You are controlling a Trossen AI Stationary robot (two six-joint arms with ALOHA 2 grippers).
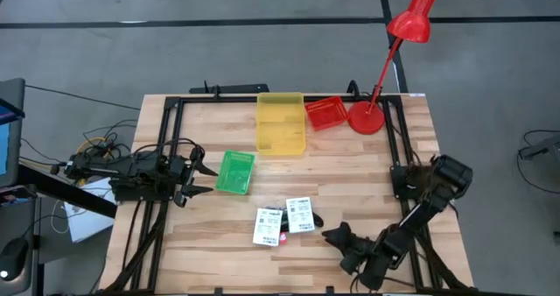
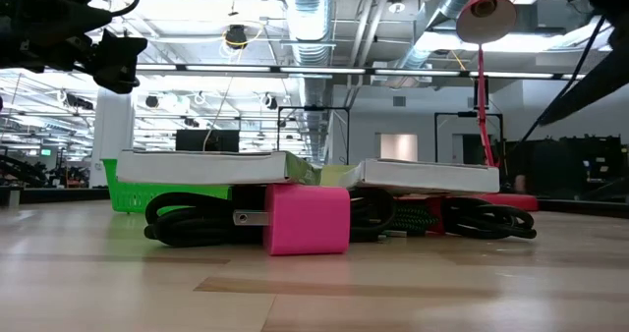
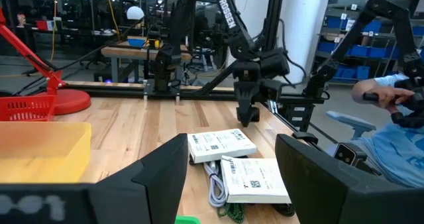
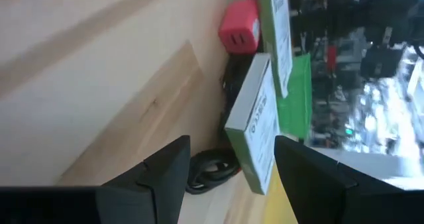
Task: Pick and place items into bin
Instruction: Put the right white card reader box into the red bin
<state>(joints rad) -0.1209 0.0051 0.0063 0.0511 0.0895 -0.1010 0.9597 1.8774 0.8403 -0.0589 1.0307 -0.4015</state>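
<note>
Two flat white boxes with dark print [image 1: 267, 226] [image 1: 299, 214] lie side by side near the table's middle, resting on coiled black cords [image 2: 187, 224]. A pink-red charger block [image 2: 307, 219] stands on the table at their near side. A green braided cord [image 2: 418, 217] shows under the right box. No pen-like tools show. My left gripper [image 1: 203, 175] is open, hovering beside the small green bin [image 1: 234, 172], left of the pile. My right gripper [image 1: 331, 235] is open, low over the table, just right of the pile, pointing at the box [image 4: 255, 128].
A yellow bin [image 1: 280, 123] and a red basket [image 1: 325, 112] stand toward the far edge, with a red desk lamp [image 1: 366, 118] beside them. Bare wood lies in front of the pile. A person in a blue shirt [image 3: 397, 144] sits beyond the table's right side.
</note>
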